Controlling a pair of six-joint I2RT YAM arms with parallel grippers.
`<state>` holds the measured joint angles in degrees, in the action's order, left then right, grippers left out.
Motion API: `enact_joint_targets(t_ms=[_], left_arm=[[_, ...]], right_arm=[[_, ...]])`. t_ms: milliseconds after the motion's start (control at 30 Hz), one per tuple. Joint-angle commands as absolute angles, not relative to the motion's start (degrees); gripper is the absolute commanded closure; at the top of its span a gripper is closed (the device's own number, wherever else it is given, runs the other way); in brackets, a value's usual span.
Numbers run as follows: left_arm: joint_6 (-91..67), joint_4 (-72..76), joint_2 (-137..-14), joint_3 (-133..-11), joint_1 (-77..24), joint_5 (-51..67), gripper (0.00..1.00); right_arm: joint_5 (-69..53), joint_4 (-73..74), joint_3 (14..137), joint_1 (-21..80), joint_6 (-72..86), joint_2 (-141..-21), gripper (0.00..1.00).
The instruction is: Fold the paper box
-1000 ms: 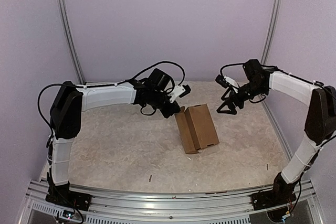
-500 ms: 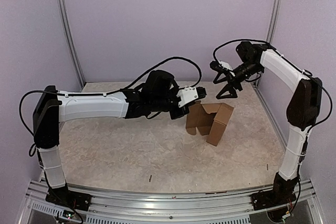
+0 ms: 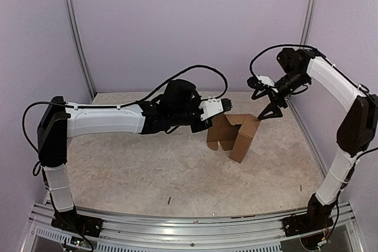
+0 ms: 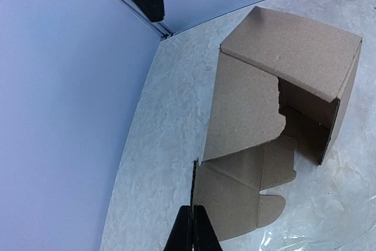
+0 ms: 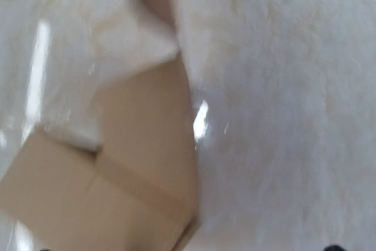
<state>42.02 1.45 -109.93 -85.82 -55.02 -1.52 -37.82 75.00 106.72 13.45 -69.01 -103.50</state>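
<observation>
Top external view: the paper box [image 3: 235, 135] is held partly formed above the bench [image 3: 147, 172], right of centre and towards the far edge, with one flap opened out to its left. The left jaws are pinched tight on that flap's thin edge. The right jaws are spread wide, holding nothing, and hover just beyond the box's far right corner.

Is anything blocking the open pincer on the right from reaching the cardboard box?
Nothing visible. The right pincer hangs open beside the box, only air between; the left pincer grips its flap on the other side.
</observation>
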Motion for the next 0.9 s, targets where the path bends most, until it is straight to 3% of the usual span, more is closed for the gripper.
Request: enact_joint_targets(t_ms=[0, 233, 567, 867], left_arm=[[42.98, 3.87, -110.72, -85.28, -55.52, -1.97, 1.0], [43.4, 4.7, -112.68, -86.2, -56.21, -1.85, 1.0], [42.89, 5.05, -113.9, -87.21, -56.9, -0.35, 1.0], [43.52, 5.75, -114.54, -87.9, -58.02, 3.21, 1.0]], right_arm=[[-29.68, 78.68, 95.84, 13.43, -78.87, -94.65, 0.0], [-27.02, 67.16, 82.86, 14.7, -79.25, -88.35, 0.0], [-28.3, 52.23, 81.32, 16.82, -66.75, -91.6, 0.0], [-32.94, 55.95, 83.83, 18.1, -70.23, -94.93, 0.0]])
